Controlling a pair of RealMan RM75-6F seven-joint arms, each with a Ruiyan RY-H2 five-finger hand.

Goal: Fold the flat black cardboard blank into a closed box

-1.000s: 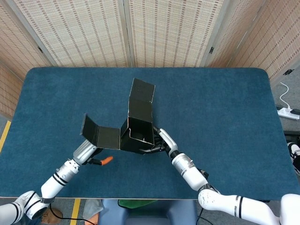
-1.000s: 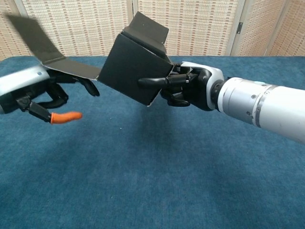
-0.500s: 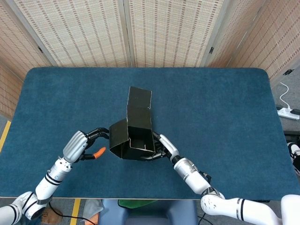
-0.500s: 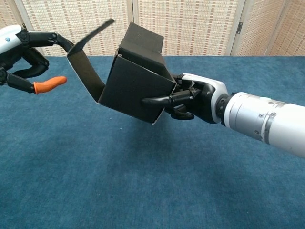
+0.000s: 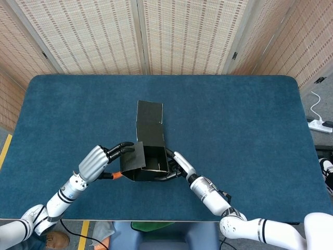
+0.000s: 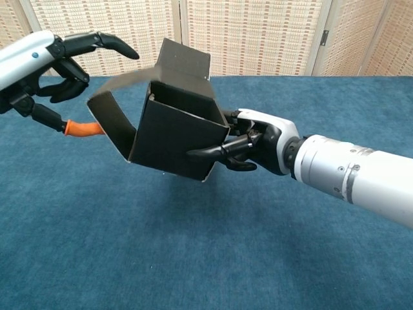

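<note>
Your left hand [image 6: 61,61], fingers spread, now folds the side flap inward; your right hand [image 6: 248,145] grips the half-formed black cardboard box [image 6: 174,139] above the table.

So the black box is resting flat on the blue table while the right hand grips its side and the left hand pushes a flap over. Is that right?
Not quite. The black box is not resting on the blue table; the chest view shows it held up in the air. The rest holds: the right hand grips its side, and the left hand is at the flap, folding it over.
</note>
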